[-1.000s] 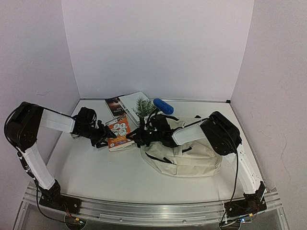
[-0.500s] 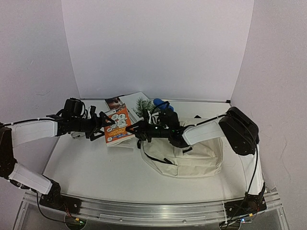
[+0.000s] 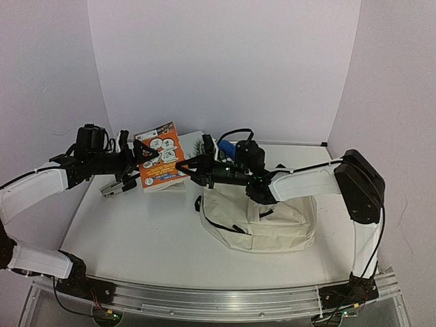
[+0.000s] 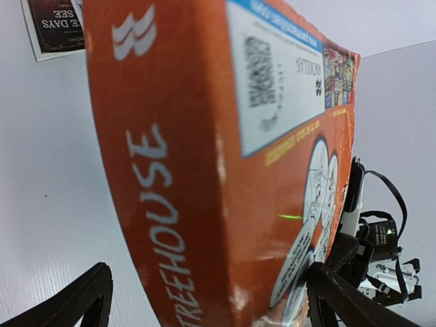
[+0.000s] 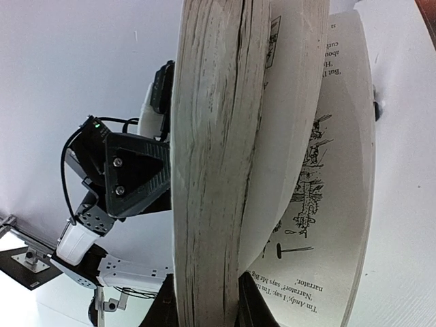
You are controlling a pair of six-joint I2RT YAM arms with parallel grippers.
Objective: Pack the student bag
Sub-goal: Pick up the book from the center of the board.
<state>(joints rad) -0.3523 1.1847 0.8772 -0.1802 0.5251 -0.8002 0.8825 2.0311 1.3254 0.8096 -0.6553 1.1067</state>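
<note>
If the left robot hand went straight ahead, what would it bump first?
Most likely the orange book, held upright by the right gripper; the open left gripper points at its spine.

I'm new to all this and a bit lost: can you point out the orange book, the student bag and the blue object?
orange book (image 3: 161, 157): top view, on its front cover.
student bag (image 3: 276, 221): top view, on its cream front panel.
blue object (image 3: 225, 147): top view, on its visible rounded side.

Plain white walls (image 3: 225, 68) enclose a white table (image 3: 136, 238), seemingly lit evenly from above.
</note>
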